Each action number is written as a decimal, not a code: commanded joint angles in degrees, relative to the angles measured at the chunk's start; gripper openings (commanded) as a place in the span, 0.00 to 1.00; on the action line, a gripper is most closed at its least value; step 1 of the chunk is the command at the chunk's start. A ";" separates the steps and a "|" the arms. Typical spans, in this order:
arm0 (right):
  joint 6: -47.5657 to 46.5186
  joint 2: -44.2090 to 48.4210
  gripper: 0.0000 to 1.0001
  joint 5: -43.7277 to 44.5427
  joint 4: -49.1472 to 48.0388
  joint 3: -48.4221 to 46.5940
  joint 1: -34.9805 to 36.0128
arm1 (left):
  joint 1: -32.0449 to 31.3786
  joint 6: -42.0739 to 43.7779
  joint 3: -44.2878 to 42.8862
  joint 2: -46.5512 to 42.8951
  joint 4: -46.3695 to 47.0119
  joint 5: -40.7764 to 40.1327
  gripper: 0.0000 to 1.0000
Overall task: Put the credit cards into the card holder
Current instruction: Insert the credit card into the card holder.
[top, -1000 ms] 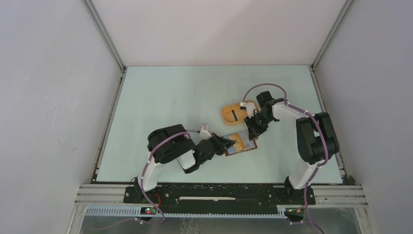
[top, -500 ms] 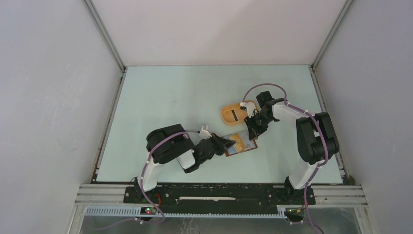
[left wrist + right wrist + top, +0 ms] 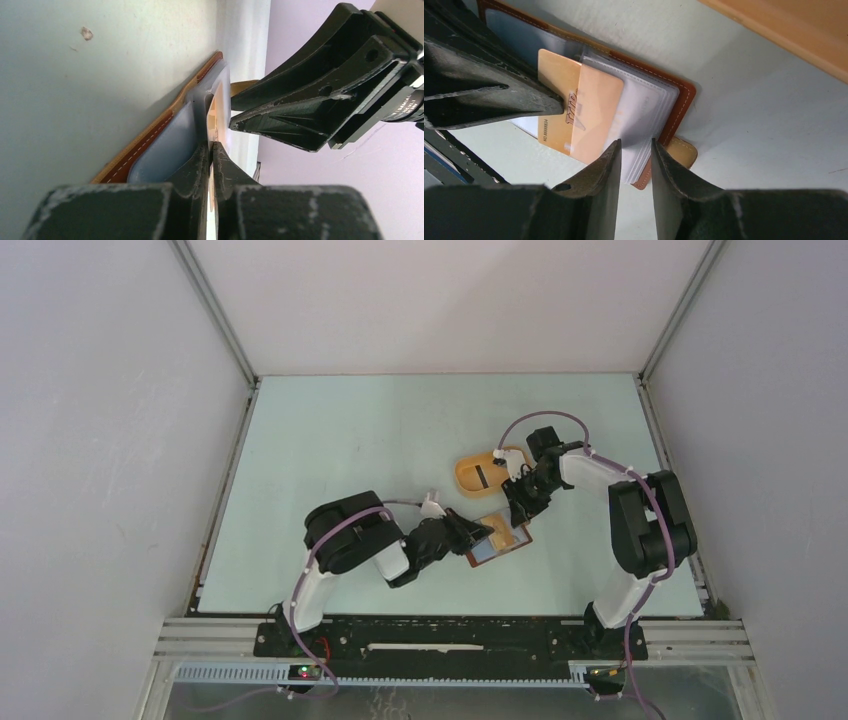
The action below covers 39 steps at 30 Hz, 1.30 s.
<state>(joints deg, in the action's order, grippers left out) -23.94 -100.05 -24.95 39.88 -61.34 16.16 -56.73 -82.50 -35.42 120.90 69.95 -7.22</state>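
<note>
The card holder (image 3: 512, 544) lies open on the table, brown leather (image 3: 684, 98) with clear plastic sleeves (image 3: 651, 107). An orange credit card (image 3: 569, 107) sits part way inside one sleeve. My left gripper (image 3: 481, 532) is shut on the card's outer edge, and the left wrist view shows the jaws (image 3: 211, 146) pinching the thin card edge-on beside the holder's stitched rim (image 3: 145, 145). My right gripper (image 3: 520, 510) stands over the holder's far end, its fingertips (image 3: 635, 145) parted on either side of the sleeve stack. Other cards do not show.
An orange-yellow oval tray (image 3: 468, 476) sits just behind the card holder, close to the right wrist, and its rim (image 3: 794, 30) fills the top right of the right wrist view. A dark strip shows inside it. Grey walls enclose the table on three sides.
The left arm has pushed right and slightly away, carrying the card further over the holder. The holder has shifted a little right. The right arm has stayed put.
</note>
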 commanded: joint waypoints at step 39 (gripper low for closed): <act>-44.72 19.94 0.00 7.69 -24.12 22.97 26.82 | 1.18 0.81 -2.10 4.16 -0.63 5.99 0.32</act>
<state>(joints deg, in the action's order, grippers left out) -68.49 -78.74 -22.46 21.10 -38.92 41.76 -55.68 -82.65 -36.58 123.00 72.86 -2.24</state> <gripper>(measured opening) 0.006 0.313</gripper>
